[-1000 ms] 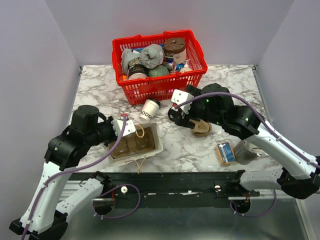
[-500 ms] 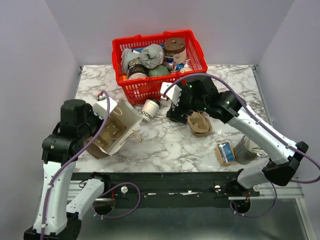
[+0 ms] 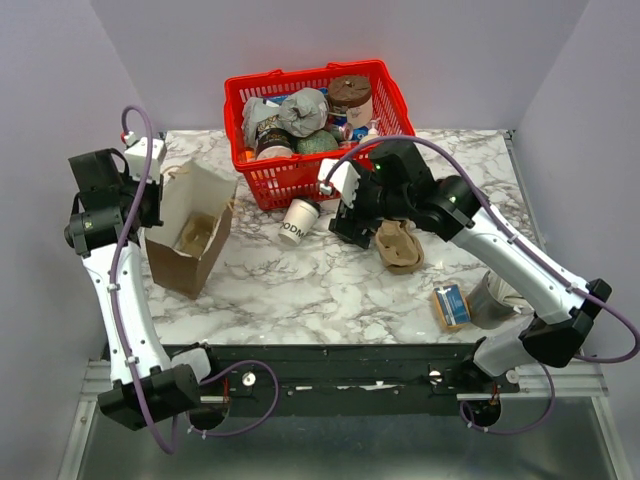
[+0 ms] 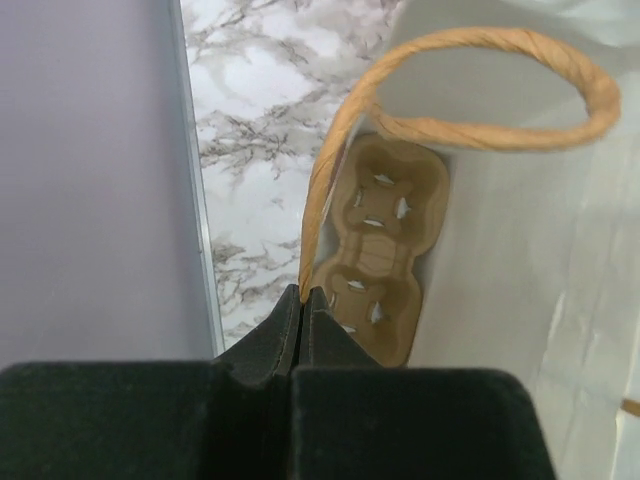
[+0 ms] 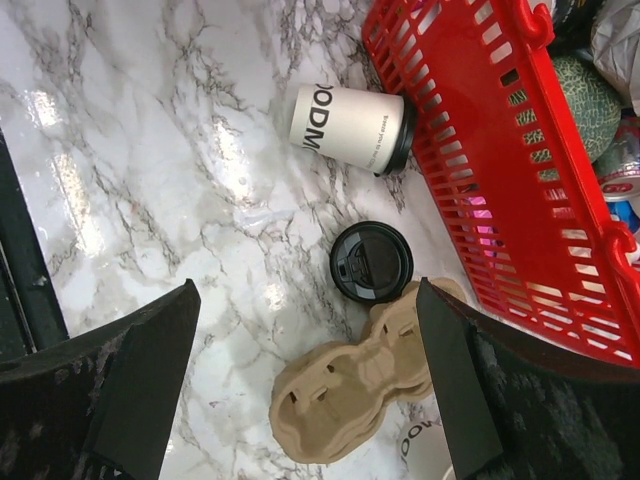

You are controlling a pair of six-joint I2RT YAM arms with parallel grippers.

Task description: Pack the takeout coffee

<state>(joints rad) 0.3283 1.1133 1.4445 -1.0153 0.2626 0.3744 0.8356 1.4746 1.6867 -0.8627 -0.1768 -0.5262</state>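
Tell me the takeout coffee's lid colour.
Black; the lid of the takeout coffee shows best in the right wrist view.

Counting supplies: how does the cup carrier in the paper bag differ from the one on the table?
The bagged cup carrier sits alone at the bottom of the paper bag; the table cup carrier lies exposed on the table beside a loose black lid. Both are empty tan two-cup trays.
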